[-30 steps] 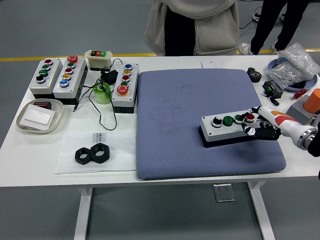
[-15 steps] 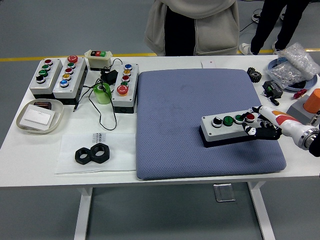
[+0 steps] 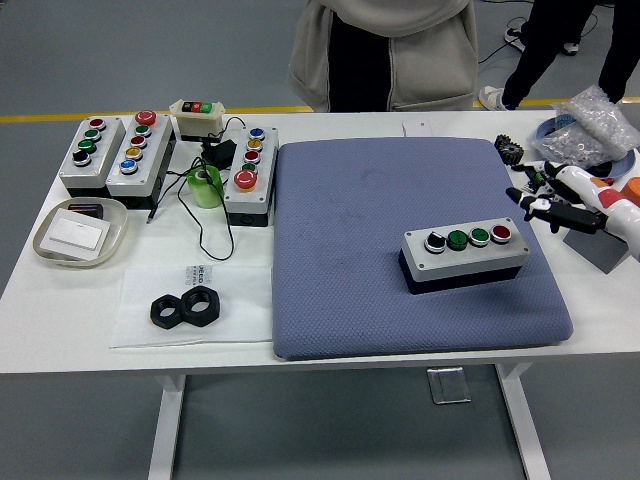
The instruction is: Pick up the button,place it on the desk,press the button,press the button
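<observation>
A grey button box (image 3: 463, 255) with a black, two green and a red button lies on the blue mat (image 3: 400, 250), right of centre. My right hand (image 3: 548, 196) hovers above the table's right edge, up and to the right of the box, clear of it. Its fingers are relaxed and hold nothing. My left arm does not show.
Three more button boxes (image 3: 92, 153) (image 3: 138, 148) (image 3: 250, 173) and a small switch box (image 3: 198, 117) stand at the back left, with a green roll (image 3: 205, 186) and cables. A tray (image 3: 80, 232) and two black nuts (image 3: 186, 308) lie front left. Parts and a bag (image 3: 590, 125) crowd the back right. A person (image 3: 385, 50) stands at the far side.
My right hand has let go of the button box's right end and drawn back up and to the right. The box stays on the mat.
</observation>
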You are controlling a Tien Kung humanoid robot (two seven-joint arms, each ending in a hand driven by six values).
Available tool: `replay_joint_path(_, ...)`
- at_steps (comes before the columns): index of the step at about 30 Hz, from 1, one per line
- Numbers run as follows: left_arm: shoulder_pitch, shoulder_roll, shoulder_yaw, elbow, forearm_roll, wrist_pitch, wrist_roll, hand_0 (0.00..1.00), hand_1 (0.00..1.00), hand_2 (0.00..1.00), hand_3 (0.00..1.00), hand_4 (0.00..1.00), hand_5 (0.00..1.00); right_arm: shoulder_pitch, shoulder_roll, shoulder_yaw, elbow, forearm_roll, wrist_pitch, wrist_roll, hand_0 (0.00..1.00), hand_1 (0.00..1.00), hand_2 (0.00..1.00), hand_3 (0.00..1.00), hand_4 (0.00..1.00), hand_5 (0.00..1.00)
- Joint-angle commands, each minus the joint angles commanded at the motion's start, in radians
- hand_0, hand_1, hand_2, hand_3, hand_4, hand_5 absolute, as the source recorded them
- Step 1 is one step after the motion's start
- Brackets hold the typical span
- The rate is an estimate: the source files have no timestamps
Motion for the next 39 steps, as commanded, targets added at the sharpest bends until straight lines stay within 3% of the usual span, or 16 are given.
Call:
replay_joint_path(5,-0.001,-0.001,-0.003,0.000,0.003,0.000,0.002,0.703,0.831,0.892,0.827,0.648,0.998,-0.044,0.009,0.070,0.004,0.174,-0.068,0.078,0.808,0.773,0.923,0.993,0.690,0.974)
replay_joint_path(6,-0.001,0.000,-0.003,0.000,0.004,0.000,0.003,0.703,0.831,0.892,0.827,0.652,0.998,-0.058,0.016,0.093,0.003,0.217,-0.077,0.104,0.900,0.841,0.944,0.972,0.674,0.913)
replay_joint_path(10,0.000,-0.001,-0.004,0.000,0.005,0.000,0.003,0.703,0.831,0.892,0.827,0.652,0.998,-0.097,0.038,0.160,0.001,0.380,-0.093,0.175,0.900,0.841,0.944,0.972,0.674,0.913)
replay_joint_path(11,0.000,-0.001,-0.004,0.000,0.005,0.000,0.003,0.703,0.831,0.892,0.827,0.652,0.998,-0.101,0.040,0.168,0.001,0.425,-0.094,0.182,0.900,0.841,0.944,0.972,0.674,0.913)
replay_joint_path(12,0.001,-0.001,-0.005,0.000,0.007,0.001,0.003,0.702,0.831,0.891,0.827,0.650,0.998,-0.110,0.048,0.187,-0.003,0.464,-0.092,0.189,0.949,0.878,0.940,0.909,0.650,0.837)
replay_joint_path(19,0.009,-0.001,-0.015,0.001,0.019,0.002,0.007,0.703,0.831,0.890,0.827,0.650,0.998,-0.165,0.078,0.264,-0.025,0.744,-0.081,0.185,0.949,0.870,0.921,0.887,0.649,0.846)
replay_joint_path(32,0.012,-0.002,-0.013,0.001,0.017,0.001,0.005,0.699,0.831,0.889,0.827,0.648,0.998,-0.248,0.154,0.379,-0.084,0.765,-0.087,0.177,0.954,0.868,0.910,0.862,0.632,0.808)
replay_joint_path(39,0.007,-0.002,-0.005,0.001,0.005,-0.001,-0.001,0.703,0.831,0.891,0.827,0.644,0.998,-0.267,0.176,0.417,-0.091,0.764,-0.084,0.173,0.955,0.865,0.905,0.857,0.620,0.801)
